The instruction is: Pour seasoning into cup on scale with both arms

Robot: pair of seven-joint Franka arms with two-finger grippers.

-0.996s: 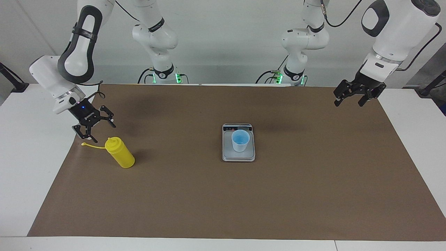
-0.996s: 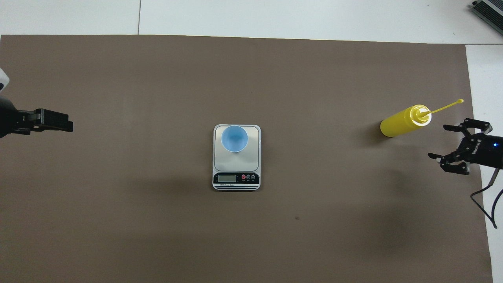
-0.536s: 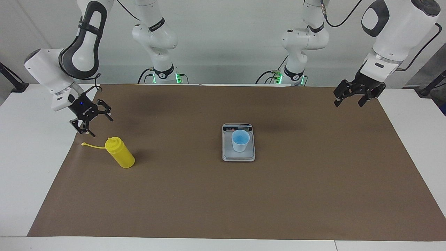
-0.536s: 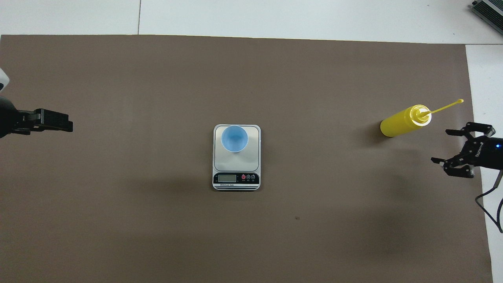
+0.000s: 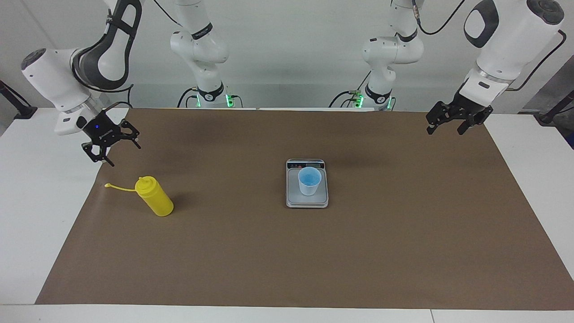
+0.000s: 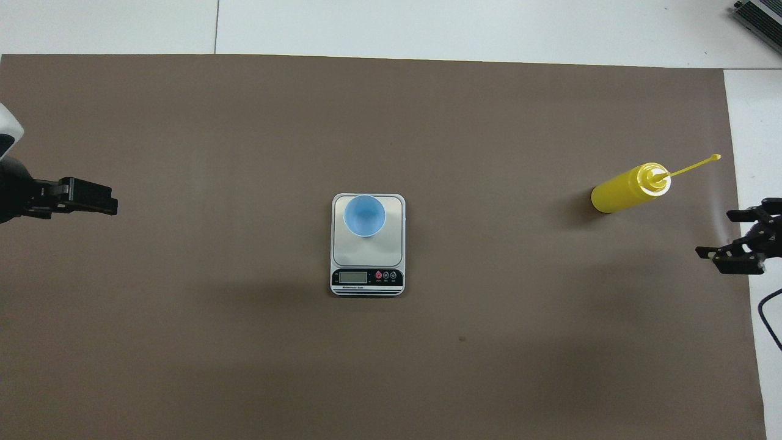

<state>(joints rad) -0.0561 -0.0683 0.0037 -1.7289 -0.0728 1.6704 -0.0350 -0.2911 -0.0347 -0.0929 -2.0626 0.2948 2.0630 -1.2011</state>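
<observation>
Covering the white table [image 5: 27, 215], a brown mat [image 5: 381, 251] lies flat.

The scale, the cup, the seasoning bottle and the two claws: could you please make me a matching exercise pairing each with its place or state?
Column one:
1. cup
2. seasoning bottle
3. right claw
4. left claw
5. scale

Column two:
A. open, in the air over the mat's edge, near the bottle
B. stands on the brown mat toward the right arm's end, strap sticking out
C. stands on the scale
D. open, raised over the left arm's end of the mat
E. mid-mat, display toward the robots

Pairs: 1-C, 2-B, 3-A, 4-D, 5-E
</observation>
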